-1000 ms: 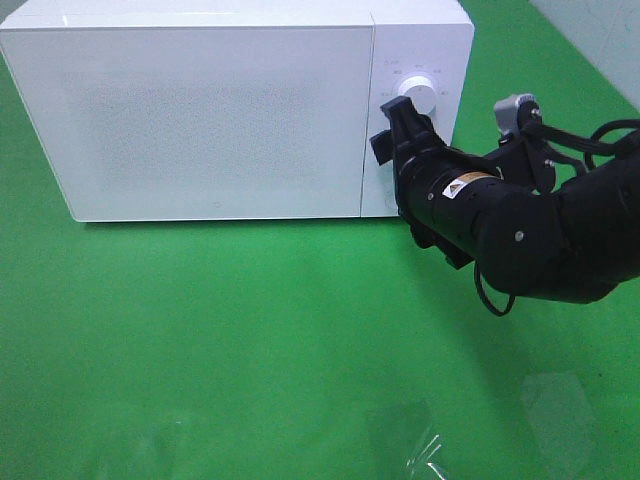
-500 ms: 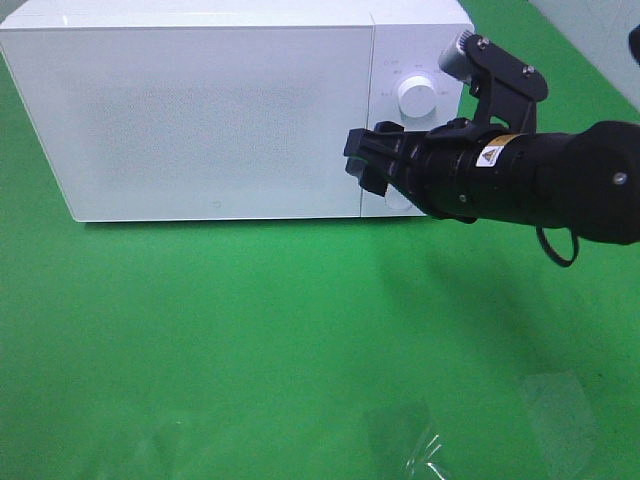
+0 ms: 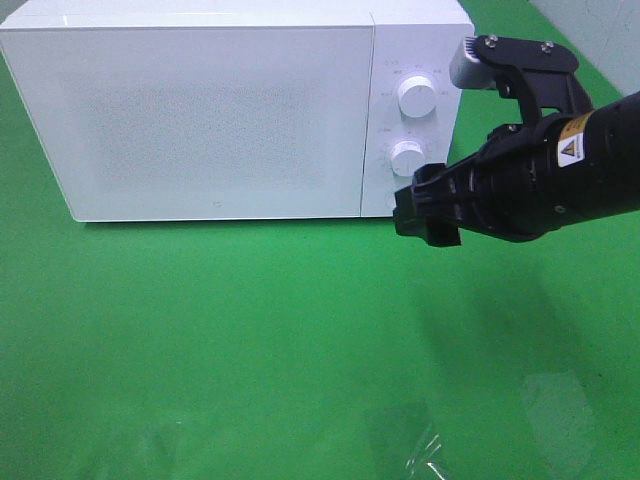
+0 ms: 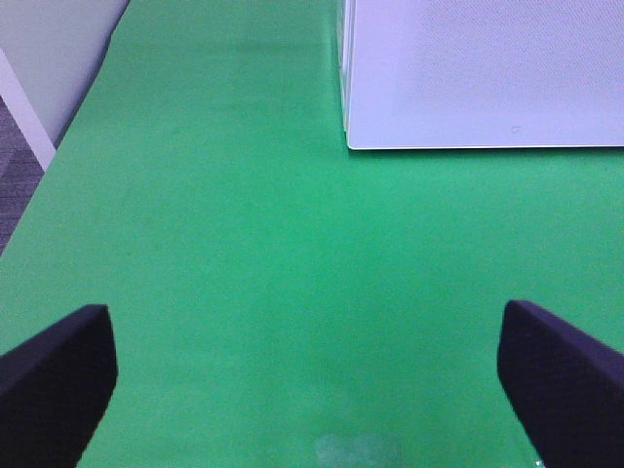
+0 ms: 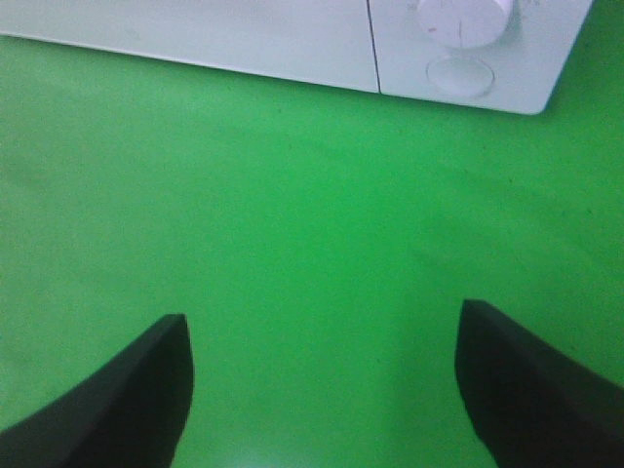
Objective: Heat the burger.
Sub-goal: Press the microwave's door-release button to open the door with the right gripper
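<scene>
Although the burger is what the task concerns, it shows in none of the three views. The microwave (image 3: 215, 110) stands with its door (image 3: 210, 115) shut, and the frosted white panel lets nothing behind it be seen, so where the burger lies cannot be told.

On the control panel, the upper dial (image 3: 417, 95) and the lower dial (image 3: 407, 157) are in plain sight. The round button (image 5: 460, 74) under them shows only from the right wrist.

The right gripper (image 3: 425, 215) hangs just in front of the microwave's lower right corner. Its fingers (image 5: 117, 400) are spread wide over bare green cloth (image 3: 250, 330), holding and touching nothing. The left gripper (image 4: 307, 375) is out of the high view. Its own camera shows both fingers (image 4: 54, 380) cut off at the frame edges, parted fully, with only cloth between them.

Near the front edge lies some clear crinkled film (image 3: 425, 450), hard to make out.
</scene>
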Robot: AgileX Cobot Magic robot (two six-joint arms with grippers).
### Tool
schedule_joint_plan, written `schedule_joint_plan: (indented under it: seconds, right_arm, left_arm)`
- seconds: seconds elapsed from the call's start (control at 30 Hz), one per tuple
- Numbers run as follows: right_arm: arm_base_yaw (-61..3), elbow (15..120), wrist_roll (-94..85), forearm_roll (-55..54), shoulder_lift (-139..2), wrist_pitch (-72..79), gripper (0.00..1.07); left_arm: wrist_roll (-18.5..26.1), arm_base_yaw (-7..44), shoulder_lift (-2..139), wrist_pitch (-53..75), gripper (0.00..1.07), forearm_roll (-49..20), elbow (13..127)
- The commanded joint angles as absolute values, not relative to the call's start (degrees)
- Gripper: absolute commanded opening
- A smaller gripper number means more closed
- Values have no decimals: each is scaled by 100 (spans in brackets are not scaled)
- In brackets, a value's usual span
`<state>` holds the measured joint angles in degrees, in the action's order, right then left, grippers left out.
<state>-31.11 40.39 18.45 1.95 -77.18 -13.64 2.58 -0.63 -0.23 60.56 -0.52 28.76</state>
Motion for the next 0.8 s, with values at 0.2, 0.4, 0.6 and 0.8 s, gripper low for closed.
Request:
schedule_joint_plan:
  seconds: [0.2, 0.4, 0.6, 0.8]
  right_arm:
    - [-3077, 4079, 1484, 327, -6732, -3002, 72]
    - [-3077, 4074, 1289, 430, -6119, -3621, 72]
    - [-3077, 4074, 1283, 705, -5472, -4091, 74]
    - [-3077, 3839, 1283, 951, -4498, -4354, 74]
  left_arm:
    - [235, -92, -149, 5970, 99, -74, 2871]
    - [235, -92, -149, 5970, 99, -74, 2871]
    - [235, -92, -149, 5970, 99, -74, 2871]
    - [235, -92, -149, 5970, 99, -74, 2871]
